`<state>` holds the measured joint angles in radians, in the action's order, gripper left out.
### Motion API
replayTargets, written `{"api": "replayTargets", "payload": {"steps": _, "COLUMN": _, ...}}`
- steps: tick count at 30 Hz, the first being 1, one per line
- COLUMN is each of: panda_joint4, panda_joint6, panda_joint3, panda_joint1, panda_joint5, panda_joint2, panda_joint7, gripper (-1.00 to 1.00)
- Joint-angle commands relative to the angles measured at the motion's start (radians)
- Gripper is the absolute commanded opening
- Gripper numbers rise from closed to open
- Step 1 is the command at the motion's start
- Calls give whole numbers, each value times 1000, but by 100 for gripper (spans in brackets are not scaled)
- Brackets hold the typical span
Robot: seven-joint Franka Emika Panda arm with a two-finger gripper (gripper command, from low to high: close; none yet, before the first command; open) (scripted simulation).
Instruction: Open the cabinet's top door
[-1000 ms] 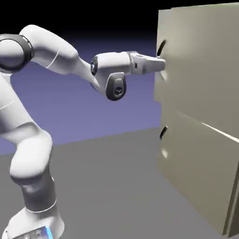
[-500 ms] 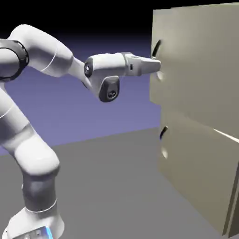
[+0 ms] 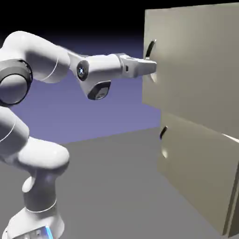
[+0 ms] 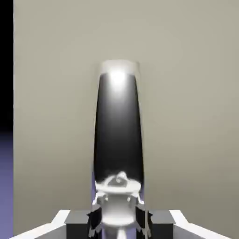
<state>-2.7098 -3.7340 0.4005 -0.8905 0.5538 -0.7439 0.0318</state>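
Note:
The beige cabinet fills the exterior view's right. Its top door stands out a little toward the arm, past the lower panel's front. The top door's dark curved handle sits on the panel's near edge, and my gripper is shut on the handle's lower part. In the hand view the handle rises as a dark glossy bar from between my fingers, with the flat beige door behind it. My gripper clamps the bar's lower end at the picture's bottom edge.
The lower panel with its shorter dark handle sits set back below the top door. Grey floor stretches between the robot's base and the cabinet. The arm's elbow is folded back at the exterior view's left.
The hand has drawn back to the exterior view's left with the handle in its grip, and the top door's front has come out with it. The elbow has folded back and down.

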Motion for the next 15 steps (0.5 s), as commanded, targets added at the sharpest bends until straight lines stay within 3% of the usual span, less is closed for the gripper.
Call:
{"api": "replayTargets", "payload": {"steps": 1, "panda_joint4": -2, "panda_joint6": -2, "panda_joint3": 13, "panda_joint1": -29, "panda_joint5": 30, "panda_joint2": -23, "panda_joint7": -44, "gripper": -100}}
{"api": "replayTargets", "payload": {"steps": 9, "panda_joint4": -15, "panda_joint6": -9, "panda_joint3": 60, "panda_joint1": -200, "panda_joint5": 278, "panda_joint2": -210, "panda_joint7": -392, "gripper": -100}}
{"api": "replayTargets", "payload": {"steps": 15, "panda_joint4": -89, "panda_joint6": 224, "panda_joint3": -31, "panda_joint1": -35, "panda_joint5": 393, "panda_joint2": -396, "panda_joint7": -510, "gripper": -100}}
